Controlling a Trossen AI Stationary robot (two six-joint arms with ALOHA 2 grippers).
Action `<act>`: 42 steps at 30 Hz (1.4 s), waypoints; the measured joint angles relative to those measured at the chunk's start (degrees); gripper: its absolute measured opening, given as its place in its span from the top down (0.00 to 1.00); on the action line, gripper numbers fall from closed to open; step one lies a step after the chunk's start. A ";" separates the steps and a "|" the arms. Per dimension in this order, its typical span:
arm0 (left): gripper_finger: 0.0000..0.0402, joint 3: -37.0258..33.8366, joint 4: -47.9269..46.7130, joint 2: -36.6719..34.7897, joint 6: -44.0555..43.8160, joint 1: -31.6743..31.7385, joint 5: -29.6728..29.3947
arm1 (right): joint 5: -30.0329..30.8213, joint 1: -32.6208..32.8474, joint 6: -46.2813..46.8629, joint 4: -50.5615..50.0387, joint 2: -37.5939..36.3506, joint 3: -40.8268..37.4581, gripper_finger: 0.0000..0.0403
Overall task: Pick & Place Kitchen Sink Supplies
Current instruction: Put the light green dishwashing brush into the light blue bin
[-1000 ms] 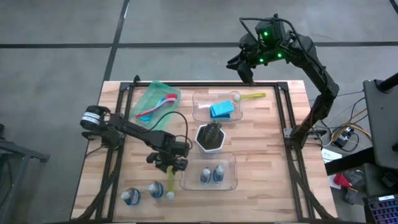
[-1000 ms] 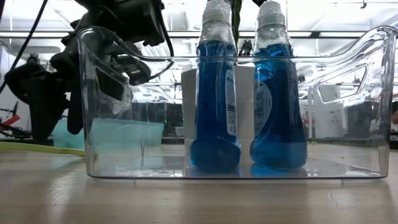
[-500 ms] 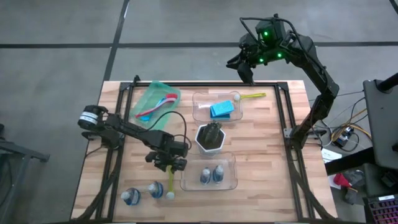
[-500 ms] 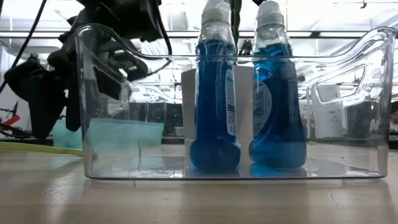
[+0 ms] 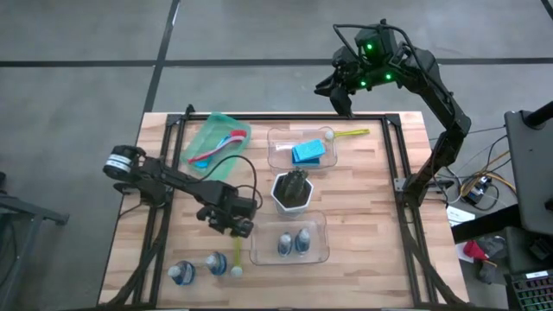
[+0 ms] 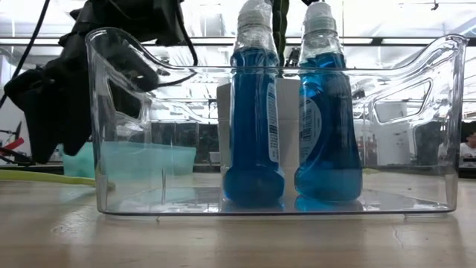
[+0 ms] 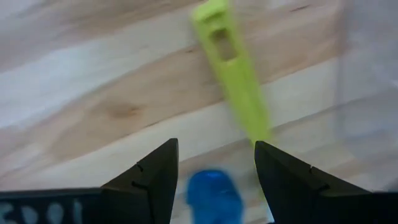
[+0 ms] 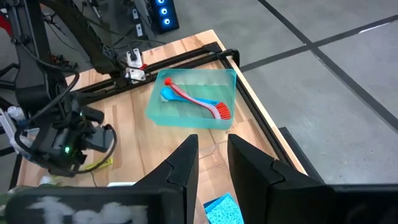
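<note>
A yellow-green brush (image 5: 237, 253) lies flat on the wood at the near left, its handle end (image 7: 219, 32) showing in the left wrist view. My left gripper (image 5: 231, 225) hovers open just above and beyond that end, fingers (image 7: 155, 171) pointing steeply down. A blurred blue bottle (image 7: 211, 196) shows between them, lower down. Two bottles (image 5: 216, 263) stand on the table near the brush's white head. Two more bottles (image 6: 254, 112) stand in a clear bin (image 5: 321, 226). My right gripper (image 5: 340, 97) waits high over the far edge, slightly open and holding nothing (image 8: 212, 140).
A white pot (image 5: 292, 190) with a plant stands mid-table. Behind it a clear bin (image 5: 275, 149) holds a blue sponge (image 5: 308, 153), and another yellow-green brush (image 5: 350, 134) rests across its rim. A green tray (image 5: 207, 130) at the far left holds pink and blue brushes (image 8: 196, 99).
My left gripper has drawn a little up and toward the table's left and far edges, away from the brush's handle end, and has rolled somewhat. Its fingers stay open. The brush lies where it was.
</note>
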 joint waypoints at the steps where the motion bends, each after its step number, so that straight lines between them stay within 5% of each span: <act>1: 0.49 0.00 -1.61 -0.15 0.92 -0.05 -0.13 | -0.02 0.00 0.00 0.00 0.00 0.00 0.80; 8: 0.49 -0.04 -5.40 -3.37 3.94 -0.82 -4.37 | 0.00 0.00 0.00 0.02 0.00 0.00 0.83; 21: 0.49 -0.39 -2.08 -6.75 31.47 -4.53 -5.44 | 0.09 0.00 1.34 0.06 0.00 0.00 0.81; 36: 0.49 -2.51 -2.19 -6.85 88.29 -5.90 -6.65 | 0.38 0.00 16.27 0.15 0.00 -0.06 0.84; 42: 0.49 -2.76 0.20 -6.34 106.36 -7.75 -12.93 | 0.54 0.96 20.11 0.25 0.02 -0.09 0.85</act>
